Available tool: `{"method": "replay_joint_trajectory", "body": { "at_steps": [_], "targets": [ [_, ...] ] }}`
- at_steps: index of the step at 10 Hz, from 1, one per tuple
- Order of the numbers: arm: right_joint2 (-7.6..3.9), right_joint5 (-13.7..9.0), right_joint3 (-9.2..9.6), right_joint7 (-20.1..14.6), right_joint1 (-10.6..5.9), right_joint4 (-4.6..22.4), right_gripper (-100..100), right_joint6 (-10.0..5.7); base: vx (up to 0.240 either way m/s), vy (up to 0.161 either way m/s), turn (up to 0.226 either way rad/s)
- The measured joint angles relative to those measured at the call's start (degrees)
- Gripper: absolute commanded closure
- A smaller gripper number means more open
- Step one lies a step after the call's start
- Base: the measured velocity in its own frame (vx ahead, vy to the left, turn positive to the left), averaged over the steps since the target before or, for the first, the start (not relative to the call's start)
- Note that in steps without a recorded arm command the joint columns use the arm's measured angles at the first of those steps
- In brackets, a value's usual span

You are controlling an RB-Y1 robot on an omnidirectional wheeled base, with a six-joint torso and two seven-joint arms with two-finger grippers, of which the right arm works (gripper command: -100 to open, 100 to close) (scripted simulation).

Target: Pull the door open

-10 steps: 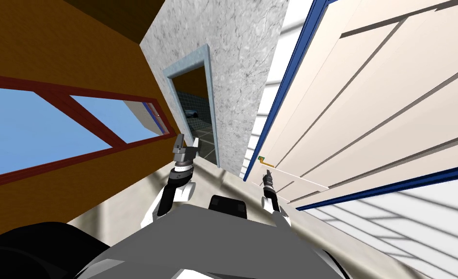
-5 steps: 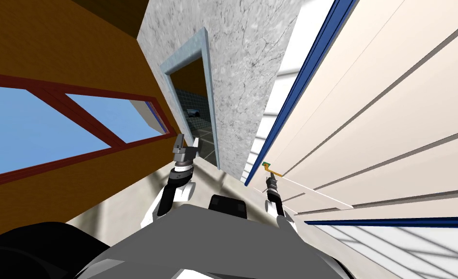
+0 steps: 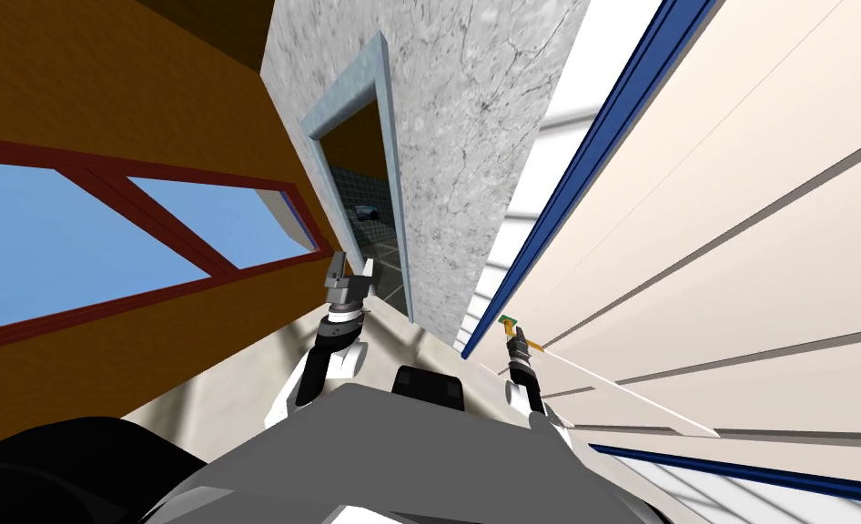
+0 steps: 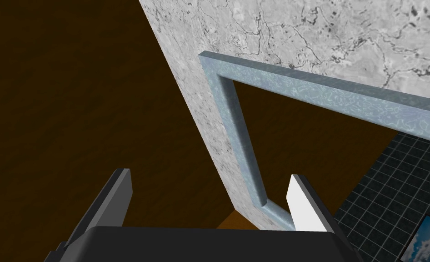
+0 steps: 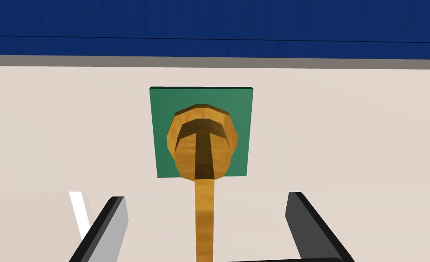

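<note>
Between right hand [image 5: 207,198] fingers [image 5: 113,223], handle [image 5: 203,150] end cropped

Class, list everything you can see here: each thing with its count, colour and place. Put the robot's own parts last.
door: one, cream, on the right
door frame: one, dark blue, along the door's edge
plate: one, green, on the door
handle: one, orange, on the plate
grey wall: one, veined, ahead
doorway: one, pale blue surround, in the grey wall
window: one, blue with red bars, on the left
left gripper: one, open, raised towards the doorway
right gripper: one, open, astride the handle, not touching
</note>
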Motion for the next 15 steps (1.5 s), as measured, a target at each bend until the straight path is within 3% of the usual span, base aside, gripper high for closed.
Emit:
{"method": "replay_joint_trajectory", "body": {
  "at_steps": [7, 15],
  "targets": [
    [-0.25, 0.2, 0.37, -0.3, 0.01, 0.0, 100, -0.1, -0.054, -0.007, 0.032],
    [-2.4, 3.1, 4.73, -5.4, 1.49, -0.2, 100, -1.46, -0.22, -0.029, 0.104]
  ]
}}
